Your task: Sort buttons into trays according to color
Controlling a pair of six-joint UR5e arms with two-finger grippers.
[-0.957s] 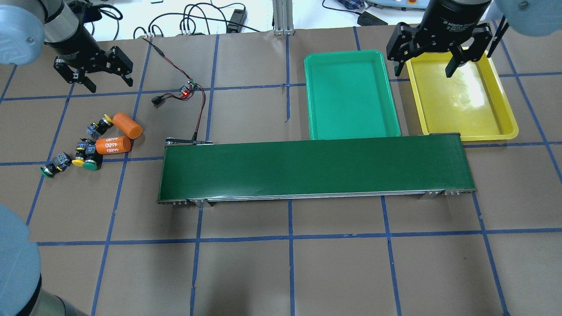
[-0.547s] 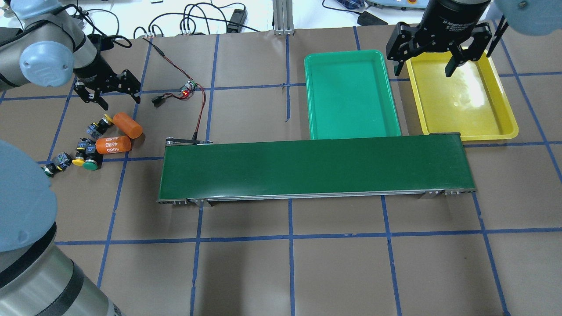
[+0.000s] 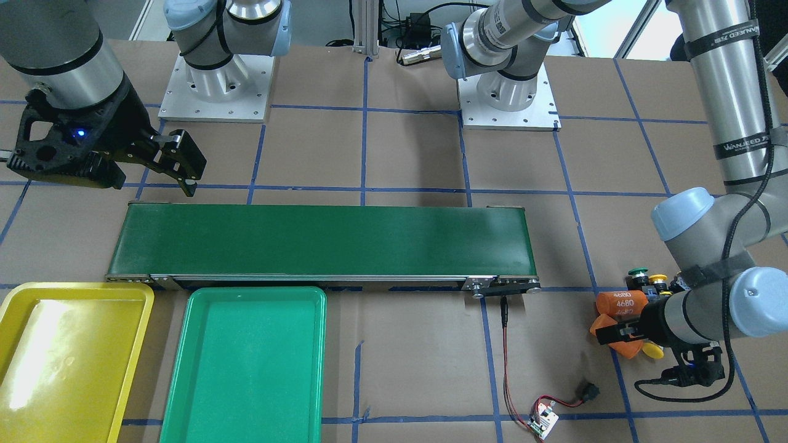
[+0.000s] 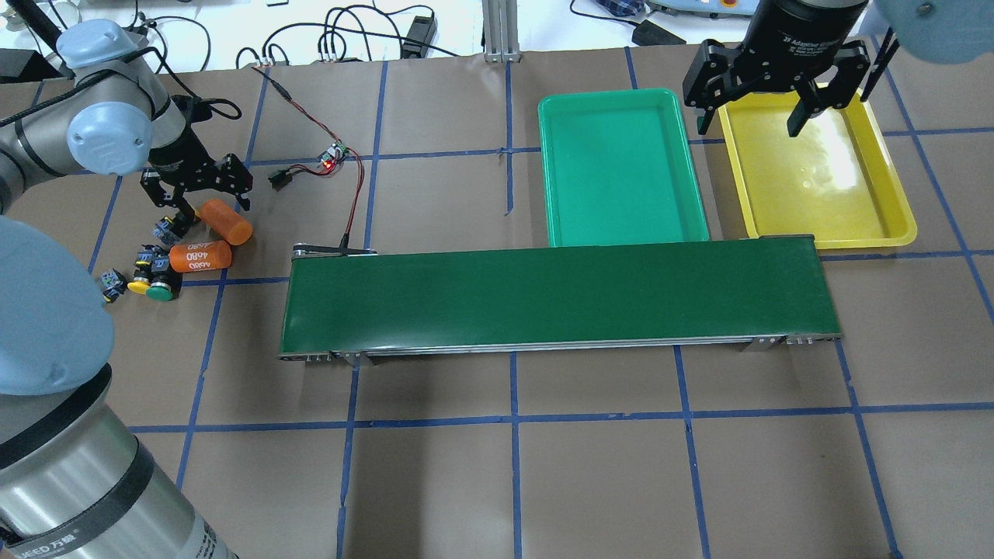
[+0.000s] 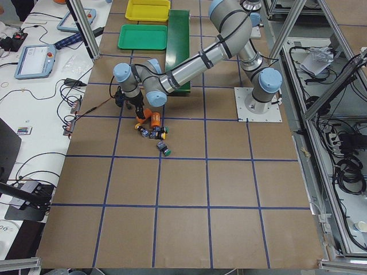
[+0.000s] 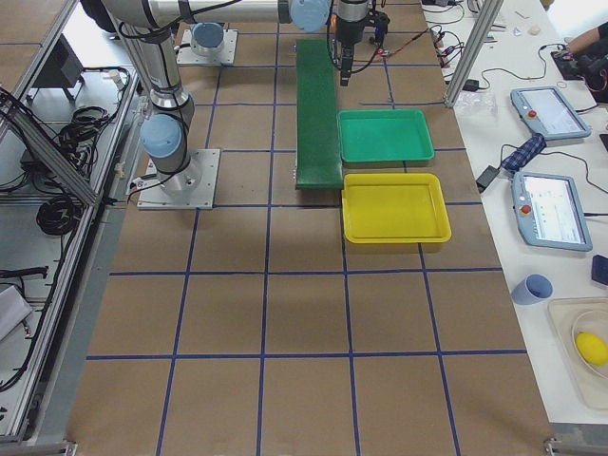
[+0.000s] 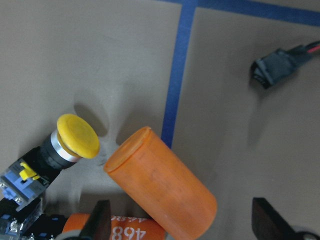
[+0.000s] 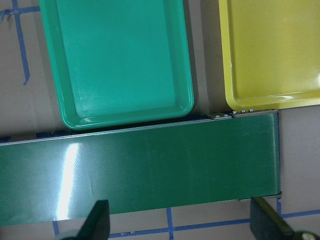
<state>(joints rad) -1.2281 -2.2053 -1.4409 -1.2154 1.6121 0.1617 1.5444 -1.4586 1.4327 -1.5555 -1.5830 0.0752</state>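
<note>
My left gripper is open, low over the button pile at the table's left. In the left wrist view its fingers straddle an orange cylinder, with a yellow button just to the left. A yellow-capped button and a green-capped button lie nearer me. A fourth button is half hidden by my arm. My right gripper is open and empty, high over the left rim of the yellow tray. The green tray lies beside it.
A long dark green conveyor belt runs across the middle, its right end touching both trays. A second orange cylinder marked 4680 lies among the buttons. A small circuit board with red and black wires sits behind the belt's left end.
My left arm has swung in and lowered its open gripper from the far left corner down over the orange cylinder and yellow button. The right gripper has not moved.
</note>
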